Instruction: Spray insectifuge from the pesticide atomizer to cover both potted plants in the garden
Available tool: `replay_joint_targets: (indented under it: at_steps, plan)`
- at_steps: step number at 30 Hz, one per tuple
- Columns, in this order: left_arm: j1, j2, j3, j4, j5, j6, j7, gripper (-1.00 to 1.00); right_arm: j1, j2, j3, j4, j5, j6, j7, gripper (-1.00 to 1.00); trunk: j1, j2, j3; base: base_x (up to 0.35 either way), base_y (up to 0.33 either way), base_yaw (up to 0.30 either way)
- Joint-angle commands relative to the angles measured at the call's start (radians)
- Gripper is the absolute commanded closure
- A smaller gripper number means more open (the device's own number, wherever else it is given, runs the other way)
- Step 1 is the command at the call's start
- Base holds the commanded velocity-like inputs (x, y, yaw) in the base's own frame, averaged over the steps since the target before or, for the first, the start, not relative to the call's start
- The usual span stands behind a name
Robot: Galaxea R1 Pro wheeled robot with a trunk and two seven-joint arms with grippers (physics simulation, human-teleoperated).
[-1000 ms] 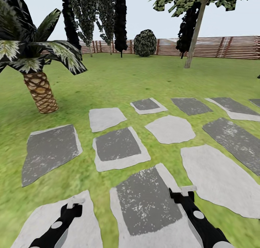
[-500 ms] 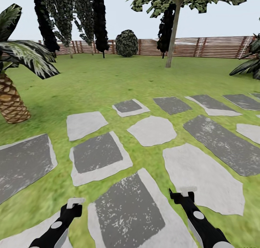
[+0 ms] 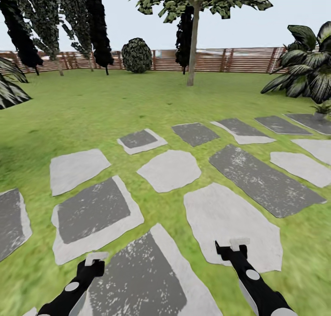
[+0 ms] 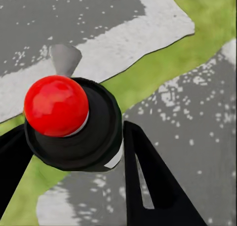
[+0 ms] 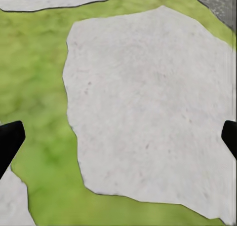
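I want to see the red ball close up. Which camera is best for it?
The left wrist view: the red ball sits big and sharp on its black holder between the left gripper's dark fingers. From the head view I can't make it out.

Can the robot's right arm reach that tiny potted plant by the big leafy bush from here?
Probably not. The right end effector hangs low by the robot, while the potted plant sits far off across several stepping stones and grass. Nothing blocks it; it just looks too far.
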Motion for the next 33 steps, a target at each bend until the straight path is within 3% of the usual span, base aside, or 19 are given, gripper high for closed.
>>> replay_joint_targets:
  at_steps: [1, 33]
  plan:
    - [0.0, 0.0, 0.001, 0.0, 0.002, -0.003, -0.001, 1.0, -0.001, 0.0, 0.0, 0.001, 0.005, -0.003, 0.0, -1.0, 0.0, 0.0, -0.001, 0.237, -0.207, -0.296]
    - [0.0, -0.001, 0.001, 0.0, 0.003, -0.003, -0.001, 1.0, -0.001, 0.0, 0.0, 0.003, 0.006, -0.003, 0.0, -1.0, 0.0, 0.0, -0.001, 0.241, -0.206, -0.3]
